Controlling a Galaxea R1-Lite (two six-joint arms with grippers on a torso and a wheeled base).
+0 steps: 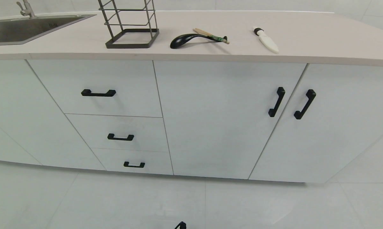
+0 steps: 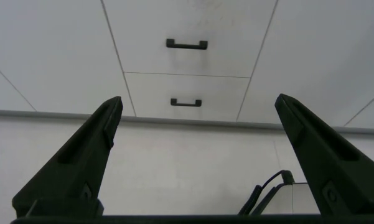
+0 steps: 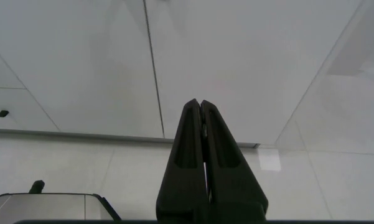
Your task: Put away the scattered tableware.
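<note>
Tableware lies scattered on the pale countertop [image 1: 306, 41], toward its front edge: a black spoon [image 1: 180, 40], a pair of chopsticks [image 1: 210, 34] and a white utensil [image 1: 268, 41] shaped like a sheathed knife. The black spoon rests with its bowl toward the robot's left and its handle arching off to the right. There the chopsticks lie slanted at the handle's end, touching or crossing it. The chopsticks are light wood with a green band near their nearer tips. The white utensil lies well apart to the right of them, slanted, with a black collar at its far end. Just left of the spoon a dark wire rack [image 1: 132, 39] stands upright on a square base. Farther left a steel sink [image 1: 19, 28] is set into the countertop, with a faucet [image 1: 26, 8] behind it. Below the counter run white cabinets [image 1: 13, 111]: three stacked drawers [image 1: 124, 101], all shut, each with black drawer handles [image 1: 98, 93], and to their right two doors [image 1: 216, 121] whose upright door handles [image 1: 276, 101] sit side by side. The left gripper [image 2: 199, 102] faces the lower drawers, its fingers [image 2: 106, 134] spread wide with nothing between them. The right gripper [image 3: 200, 106] faces the cabinet fronts just above the floor [image 3: 81, 168], its fingers pressed together and holding nothing
</note>
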